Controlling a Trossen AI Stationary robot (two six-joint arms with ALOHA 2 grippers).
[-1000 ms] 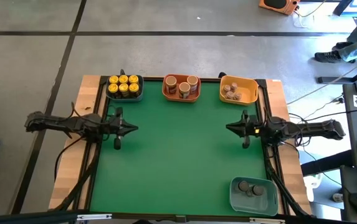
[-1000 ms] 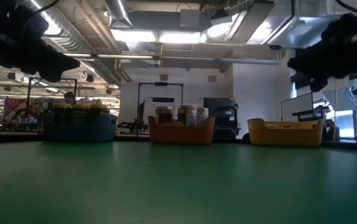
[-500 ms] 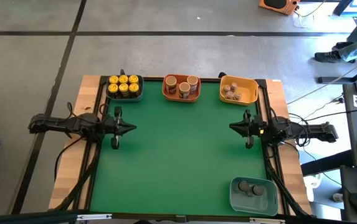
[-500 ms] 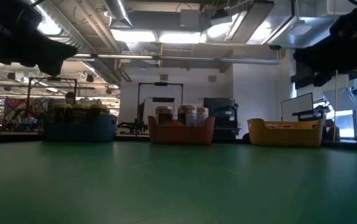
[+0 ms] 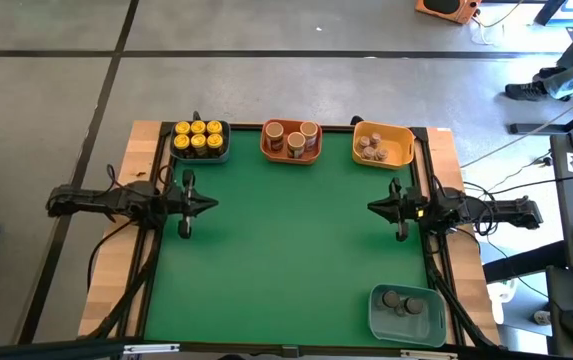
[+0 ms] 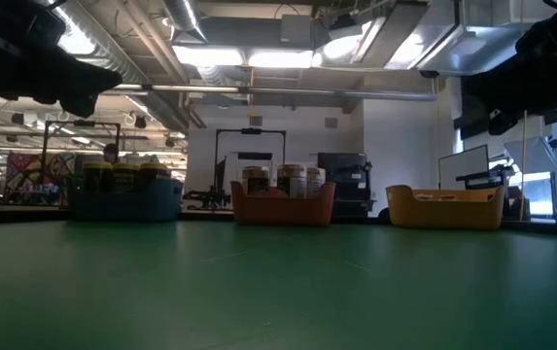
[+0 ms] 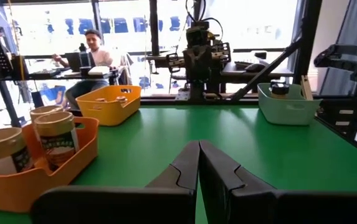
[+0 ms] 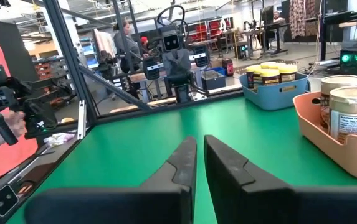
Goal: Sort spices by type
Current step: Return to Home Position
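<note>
Blue bin [image 5: 199,158]: yellow-lid jars [image 5: 198,134] | orange bin [image 5: 290,159]: tan-lid jars [image 5: 292,135] | yellow bin [image 5: 399,137]: small jars [image 5: 370,147] | green bin [image 5: 428,326]: dark jars [image 5: 402,302] | left gripper [image 5: 211,204], right gripper [image 5: 372,206]: both pressed together, empty

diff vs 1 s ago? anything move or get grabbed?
The left gripper and right gripper, both shut and empty, drew back slightly toward their own sides of the green table. Nothing taken or released. Blue plastic bin, orange plastic bin, yellow plastic bin, pale green plastic bin and their spice jars stayed put.
</note>
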